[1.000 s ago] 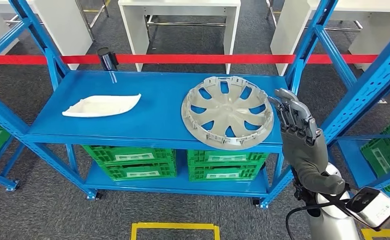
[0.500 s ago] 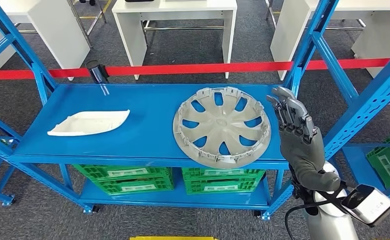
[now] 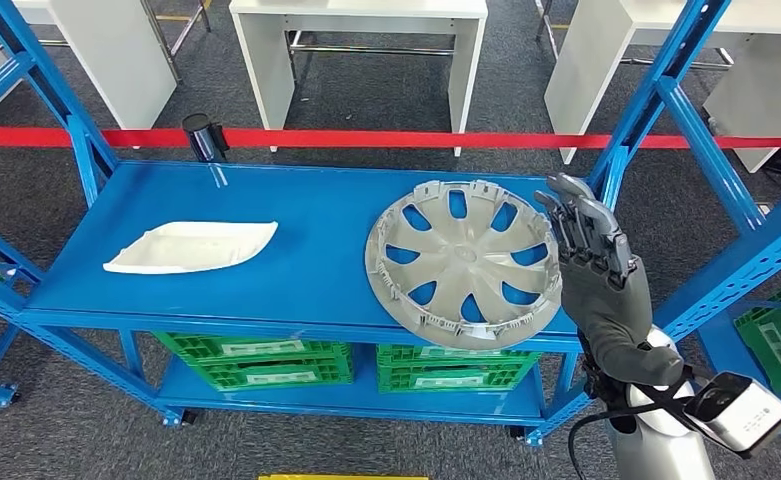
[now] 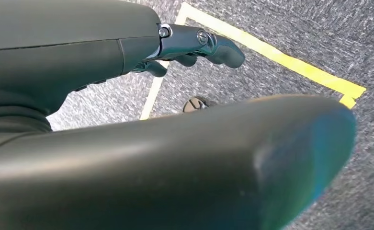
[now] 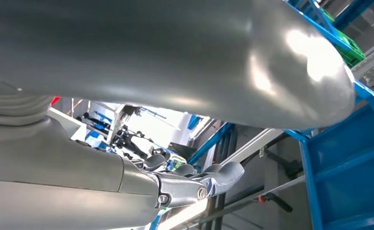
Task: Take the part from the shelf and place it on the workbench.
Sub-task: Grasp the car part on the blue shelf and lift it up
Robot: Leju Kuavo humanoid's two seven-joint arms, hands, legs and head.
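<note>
A silver wheel cover (image 3: 463,262) lies face down on the right half of the blue shelf (image 3: 306,230), its near rim over the shelf's front edge. A white curved plastic part (image 3: 193,246) lies on the shelf's left half. My right hand (image 3: 596,270) stands raised just beside the wheel cover's right rim, fingers straight and pointing up, holding nothing. In the right wrist view the same hand's fingers (image 5: 194,184) stretch out past the blue rack. My left hand (image 4: 189,43) hangs over the grey floor and holds nothing.
Green crates (image 3: 266,360) fill the lower shelf. Blue uprights (image 3: 656,100) stand close to my right hand. A red barrier tape (image 3: 366,138) on a black post (image 3: 203,135) runs behind the shelf, with white tables (image 3: 356,30) beyond. A yellow line (image 4: 280,57) marks the floor.
The whole picture has shifted, so the camera moved. My right hand stays raised beside the wheel cover's right rim, and both parts lie where they were.
</note>
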